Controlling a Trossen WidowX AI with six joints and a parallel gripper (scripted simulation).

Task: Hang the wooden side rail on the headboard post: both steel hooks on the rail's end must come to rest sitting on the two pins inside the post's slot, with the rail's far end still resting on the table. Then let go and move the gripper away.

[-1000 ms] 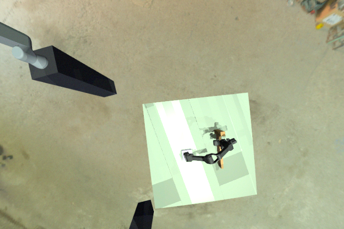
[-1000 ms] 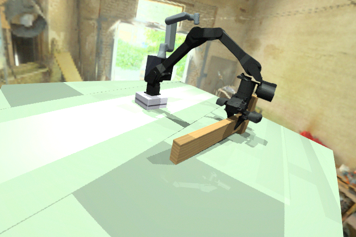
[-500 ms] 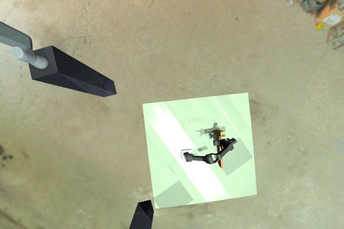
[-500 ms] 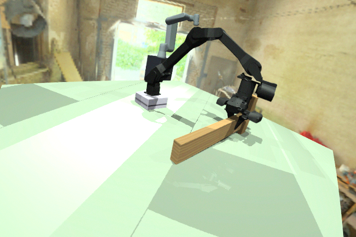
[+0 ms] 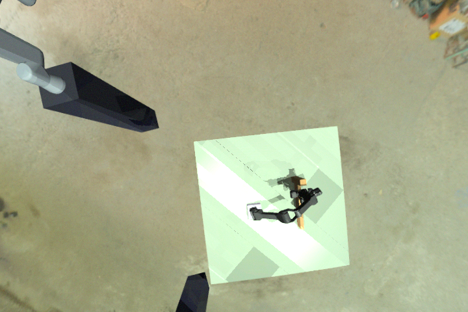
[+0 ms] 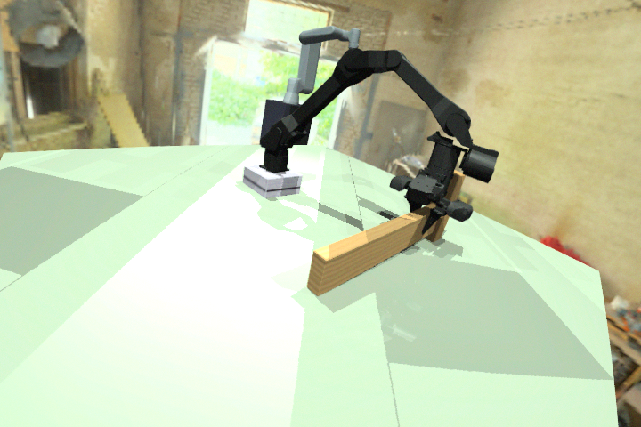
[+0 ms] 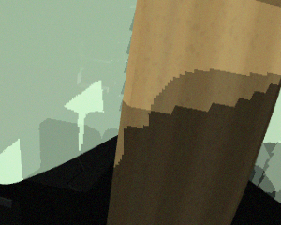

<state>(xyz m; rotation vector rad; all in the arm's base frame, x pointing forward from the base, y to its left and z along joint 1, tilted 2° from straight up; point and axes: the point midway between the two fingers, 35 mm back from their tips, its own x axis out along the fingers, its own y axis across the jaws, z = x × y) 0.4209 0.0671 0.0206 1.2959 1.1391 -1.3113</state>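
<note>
The wooden side rail (image 5: 301,221) (image 6: 371,246) (image 7: 206,42) stands on its narrow edge. In the exterior view its near end is low, at or close to the table top. Its other end is at the headboard post (image 5: 302,182) (image 6: 455,189), which stands upright behind the gripper. My gripper (image 6: 422,215) (image 7: 161,149) is shut on the rail near its post end, with one finger on each side. The steel hooks, the slot and the pins are hidden, so whether the hooks sit on the pins does not show.
The arm's pale base block (image 6: 271,181) (image 5: 253,205) stands on the pale green table (image 5: 223,264) (image 6: 231,377). The arm arches from it over to the rail. The wrist's dark cylinder (image 6: 480,163) is close beside the post top. Patchy shadows cross the table.
</note>
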